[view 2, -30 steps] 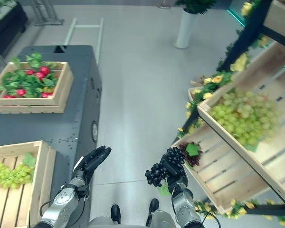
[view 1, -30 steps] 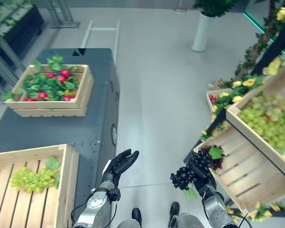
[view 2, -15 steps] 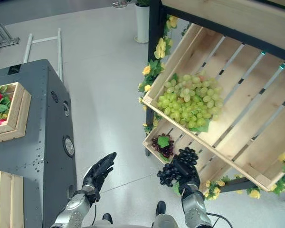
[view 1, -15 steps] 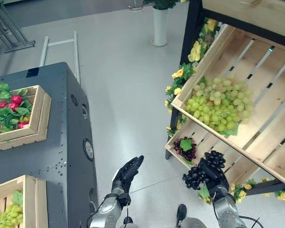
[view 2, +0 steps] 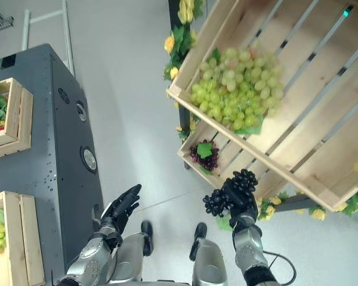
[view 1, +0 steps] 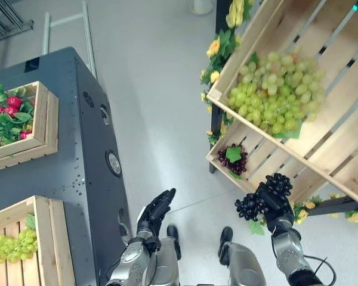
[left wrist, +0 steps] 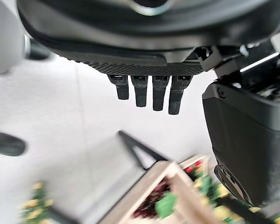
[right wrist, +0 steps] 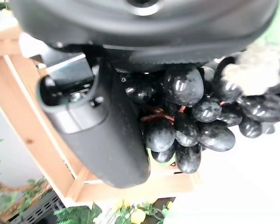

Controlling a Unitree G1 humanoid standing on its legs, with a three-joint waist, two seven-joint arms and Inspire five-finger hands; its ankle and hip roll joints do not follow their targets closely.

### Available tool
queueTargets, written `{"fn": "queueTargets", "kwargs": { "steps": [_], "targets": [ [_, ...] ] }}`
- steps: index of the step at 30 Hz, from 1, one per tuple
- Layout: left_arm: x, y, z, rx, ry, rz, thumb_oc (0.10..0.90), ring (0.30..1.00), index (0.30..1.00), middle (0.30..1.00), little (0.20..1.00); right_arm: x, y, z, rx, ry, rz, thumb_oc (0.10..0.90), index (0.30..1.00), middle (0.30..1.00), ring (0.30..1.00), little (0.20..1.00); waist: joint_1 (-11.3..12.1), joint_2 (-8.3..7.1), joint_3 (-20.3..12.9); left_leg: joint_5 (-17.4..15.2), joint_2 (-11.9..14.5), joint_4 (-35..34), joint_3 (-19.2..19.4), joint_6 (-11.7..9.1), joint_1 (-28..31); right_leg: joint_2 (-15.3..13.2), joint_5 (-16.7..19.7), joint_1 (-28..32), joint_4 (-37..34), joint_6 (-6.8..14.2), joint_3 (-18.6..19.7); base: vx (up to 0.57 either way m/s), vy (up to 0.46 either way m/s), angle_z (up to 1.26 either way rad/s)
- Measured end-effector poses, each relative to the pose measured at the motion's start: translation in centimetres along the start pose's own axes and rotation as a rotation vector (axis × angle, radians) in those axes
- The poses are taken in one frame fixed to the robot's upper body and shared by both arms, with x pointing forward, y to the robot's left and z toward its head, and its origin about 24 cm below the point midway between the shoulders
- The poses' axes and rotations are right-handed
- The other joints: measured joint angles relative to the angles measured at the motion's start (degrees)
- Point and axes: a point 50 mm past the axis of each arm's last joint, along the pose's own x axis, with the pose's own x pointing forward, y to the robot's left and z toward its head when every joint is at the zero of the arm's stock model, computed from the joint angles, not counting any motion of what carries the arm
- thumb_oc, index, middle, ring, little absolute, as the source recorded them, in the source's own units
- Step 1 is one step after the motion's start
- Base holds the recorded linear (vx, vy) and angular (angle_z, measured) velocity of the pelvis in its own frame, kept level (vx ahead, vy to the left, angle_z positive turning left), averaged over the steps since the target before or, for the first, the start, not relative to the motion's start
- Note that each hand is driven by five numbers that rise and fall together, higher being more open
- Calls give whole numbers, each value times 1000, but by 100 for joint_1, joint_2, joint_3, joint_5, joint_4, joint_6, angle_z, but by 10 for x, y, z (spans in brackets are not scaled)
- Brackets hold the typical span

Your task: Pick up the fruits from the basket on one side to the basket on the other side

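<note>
We read no writing on the crates or the cabinet.

Our right hand (view 1: 278,205) is curled round a bunch of black grapes (view 1: 258,199), which hangs over the floor just off the front edge of the lower shelf crate (view 1: 268,156). In the right wrist view the thumb (right wrist: 100,135) wraps the dark berries (right wrist: 186,121) against the palm. A second dark bunch (view 1: 232,159), topped by a green leaf, lies in the near left corner of that crate. Above it the upper crate (view 1: 334,113) holds a heap of green grapes (view 1: 274,92) at its lower left corner. Yellow flowers (view 1: 215,44) trim the rack's left post.

Our left hand (view 1: 155,211) hovers with its fingers (left wrist: 147,93) straight and close together, holding nothing, just beside the grey cabinet (view 1: 77,167). On the cabinet top a crate of red fruit and leaves (view 1: 15,122) sits at the far left edge, and a crate (view 1: 48,238) with a small green bunch (view 1: 12,244) at the near left.

Against the picture of half a second ago, the whole scene has swung, so we take it that the camera turned; the rack now stands larger and closer. The black bunch seems slightly nearer the lower crate's edge, though with the shift we cannot be sure. The right hand's grip is unchanged, and the left hand is as flat as before.
</note>
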Motion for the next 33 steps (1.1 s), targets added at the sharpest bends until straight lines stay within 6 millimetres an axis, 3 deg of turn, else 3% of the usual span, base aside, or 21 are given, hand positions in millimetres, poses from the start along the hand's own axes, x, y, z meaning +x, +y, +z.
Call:
{"fn": "queueTargets", "kwargs": {
  "steps": [1,2,5,8,11,16,24,30,33],
  "targets": [
    [5,-5,9,12,-32,-18,800,900,900,900,900,4,6,8,-10,-23,34,400,300,300,300,300,-2,65,21,-142,-56,-27,59,305,-83,-10,-142,-319,491,0,-19,-105,92,-22],
    [14,-6,29,35,-95,-34,800,900,900,900,900,9,16,14,2,-54,71,400,300,300,300,300,29,-133,235,14,-194,101,9,477,-253,-171,-377,-664,1114,-43,63,-105,54,3],
    [29,-23,80,44,-247,-95,800,900,900,900,900,19,33,29,16,-104,124,400,300,300,300,300,-23,-260,486,3,-239,643,-166,499,-1029,-355,-876,-1256,1832,17,35,-55,70,70],
    [27,-26,92,17,-306,-99,800,900,900,900,900,30,59,43,33,-148,193,400,300,300,300,300,93,-255,547,-234,-164,1341,-180,539,-1579,-477,-1198,-1724,2513,-28,53,-26,86,31],
    [26,-23,90,19,-300,-88,800,900,900,900,900,38,80,62,42,-201,252,400,300,300,300,300,142,-243,558,-402,-156,1795,-229,567,-1931,-569,-1377,-2042,2946,-50,61,20,78,7],
    [21,-16,79,17,-263,-66,800,900,900,900,900,49,106,119,50,-350,328,400,300,300,300,300,246,-246,561,-699,-147,2592,-361,596,-2588,-716,-1705,-2597,3696,-99,69,34,53,9],
    [19,-23,84,44,-274,-117,800,900,900,900,900,55,112,202,-2,-544,249,400,300,300,300,300,387,-253,564,-743,-158,3270,-664,573,-3448,-733,-1857,-3275,4355,-207,20,27,-14,11],
    [17,-24,87,65,-276,-134,800,900,900,900,900,60,102,237,1,-615,71,400,300,300,300,300,505,-261,566,-742,-150,3521,-857,569,-3807,-628,-1923,-3539,4571,-263,16,-4,-51,11],
    [16,-21,89,83,-277,-133,800,900,900,900,900,60,97,253,-126,-670,-75,400,300,300,300,300,544,-263,566,-729,-155,3567,-959,567,-3957,-603,-1913,-3611,4582,-298,-68,-23,-15,6]
  ]
}}
